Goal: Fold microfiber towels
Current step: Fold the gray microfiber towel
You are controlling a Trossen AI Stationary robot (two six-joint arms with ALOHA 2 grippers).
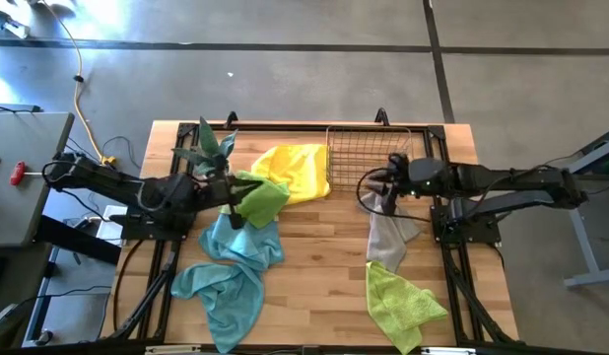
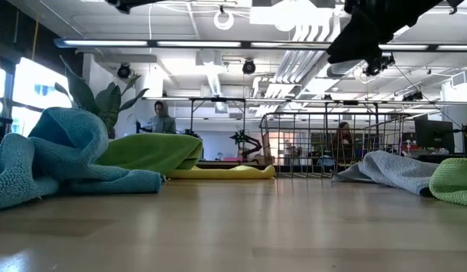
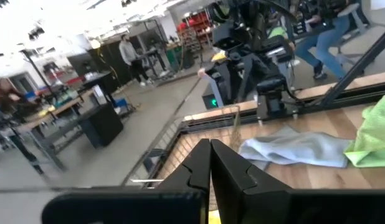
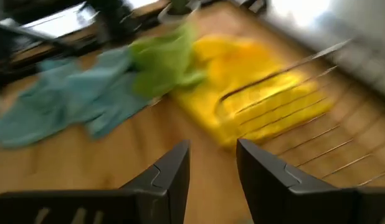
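The left gripper (image 3: 210,163) hangs above the worktop (image 1: 314,266) with its jaws pressed together and nothing between them. From above it sits over the near edge of a lime green towel (image 1: 260,197), beside the potted plant (image 1: 211,148); it does not touch that cloth.

The right gripper (image 4: 212,163) has its jaws partly open with an empty gap between them. It is raised in the air beside the wire basket (image 1: 369,153), over the far end of the grey towel (image 1: 388,232), and holds nothing.

The yellow towel (image 1: 295,170) lies mostly flat but creased at the far middle of the worktop, its edge against the basket's side. The lime green towel lies half over it and over the teal towels (image 1: 236,261), which sprawl in loose heaps toward the left front. The grey towel stretches in a rumpled strip on the right, and a second lime green towel (image 1: 403,301) lies just in front of it, loosely doubled, near the front edge. People show in the room behind.
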